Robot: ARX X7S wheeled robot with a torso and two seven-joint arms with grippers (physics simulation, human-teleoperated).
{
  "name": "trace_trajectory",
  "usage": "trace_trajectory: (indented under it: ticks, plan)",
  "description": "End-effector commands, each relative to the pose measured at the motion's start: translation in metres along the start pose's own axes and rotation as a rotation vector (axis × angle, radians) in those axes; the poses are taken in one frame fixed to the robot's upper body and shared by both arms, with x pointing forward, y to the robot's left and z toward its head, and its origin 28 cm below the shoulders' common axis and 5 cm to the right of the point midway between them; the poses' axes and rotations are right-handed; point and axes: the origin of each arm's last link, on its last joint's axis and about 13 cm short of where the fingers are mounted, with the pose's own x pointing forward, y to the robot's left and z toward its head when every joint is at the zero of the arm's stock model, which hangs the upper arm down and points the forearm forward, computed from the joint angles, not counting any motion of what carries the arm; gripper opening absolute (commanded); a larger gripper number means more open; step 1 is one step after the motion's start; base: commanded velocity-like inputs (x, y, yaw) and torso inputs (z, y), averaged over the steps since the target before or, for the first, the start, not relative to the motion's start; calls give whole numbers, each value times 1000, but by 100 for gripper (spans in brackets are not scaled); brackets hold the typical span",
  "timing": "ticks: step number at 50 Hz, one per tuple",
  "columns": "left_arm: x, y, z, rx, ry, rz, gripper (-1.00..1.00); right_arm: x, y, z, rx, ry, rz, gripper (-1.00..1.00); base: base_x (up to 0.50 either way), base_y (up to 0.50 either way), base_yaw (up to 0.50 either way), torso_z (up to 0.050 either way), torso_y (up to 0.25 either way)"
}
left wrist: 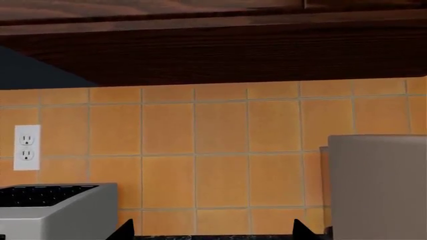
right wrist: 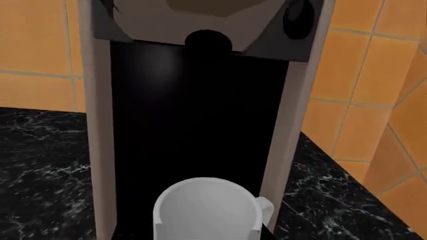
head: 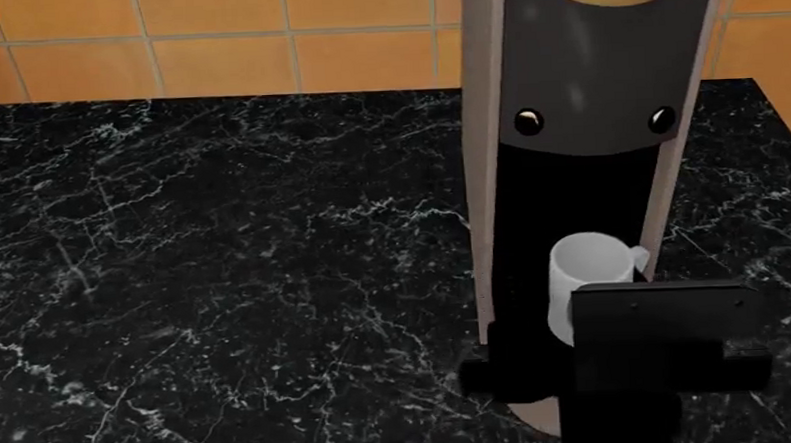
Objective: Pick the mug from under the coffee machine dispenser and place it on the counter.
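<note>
The broad glossy black marble counter with white veins (head: 210, 270) carries the tall narrow beige-grey coffee machine with a dark grey front panel (head: 585, 103) toward its right end by the orange tiled wall, with bare slab stretching left of that machine.

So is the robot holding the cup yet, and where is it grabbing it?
It cannot be told. The white mug sits in the coffee machine's recess; the right arm's black block covers its lower part, and neither gripper's fingers are clearly in view.
</note>
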Motion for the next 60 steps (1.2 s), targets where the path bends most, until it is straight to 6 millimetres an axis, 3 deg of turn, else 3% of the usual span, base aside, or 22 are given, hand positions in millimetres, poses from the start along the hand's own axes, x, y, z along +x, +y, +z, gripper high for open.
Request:
trace_trajectory:
  ticks: [1,13,35,60]
  plan:
    - [0,1,0,2,-1,2,100,-21,1,15,-25,-53,23,-100,0,0,0,0,0]
    - [1,0,0,1,-3,-1,100,-43,10,29,-38,-133,118,-100,0,0,0,0,0]
    - [1,0,-1,3,-4,-1,100,-63,29,47,-74,-229,304,-100,0,0,0,0,0]
    - [0,0,0,1,-3,-2,100,-68,44,33,-83,-206,519,-100,0,0,0,0,0]
